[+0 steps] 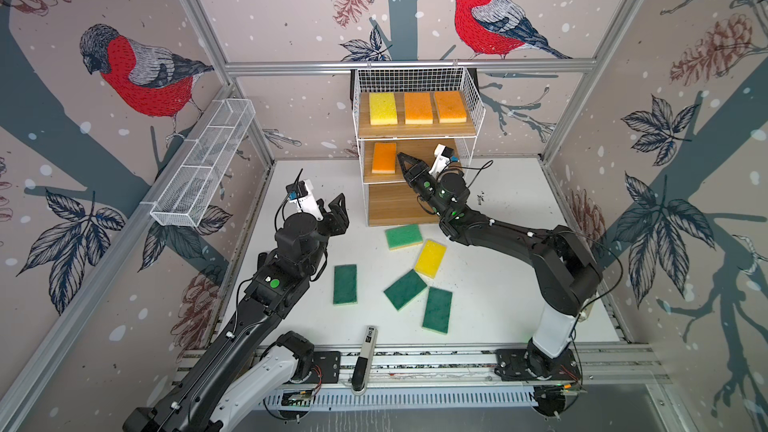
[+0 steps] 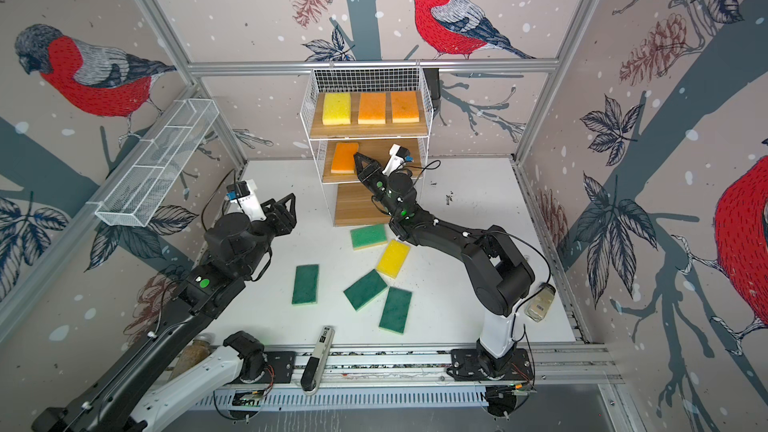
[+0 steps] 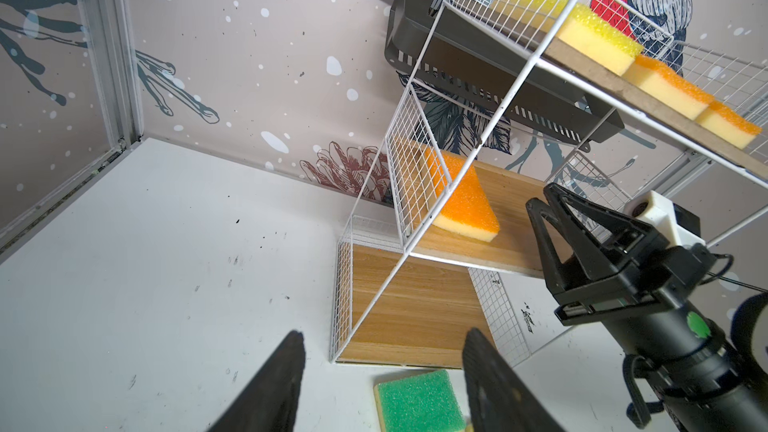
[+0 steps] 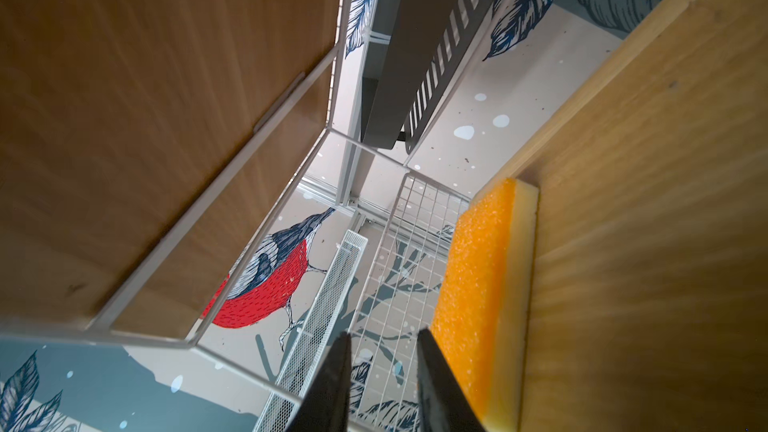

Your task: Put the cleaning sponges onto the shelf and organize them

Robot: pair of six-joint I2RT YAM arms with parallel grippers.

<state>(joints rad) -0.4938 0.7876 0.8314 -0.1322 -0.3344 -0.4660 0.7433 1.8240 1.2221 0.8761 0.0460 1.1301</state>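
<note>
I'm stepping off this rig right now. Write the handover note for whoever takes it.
Left hand: open, empty, raised left of the shelf.
Right hand: slightly open, empty, at the middle board beside the orange sponge.
Done: top board holds a yellow sponge and two orange sponges.
Left, on the table: light green sponge, second yellow sponge, three dark green sponges.

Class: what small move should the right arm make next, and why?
Probably draw the right gripper back from the shelf: its fingers hold nothing, and the orange sponge lies flat beside them on the middle board.
</note>
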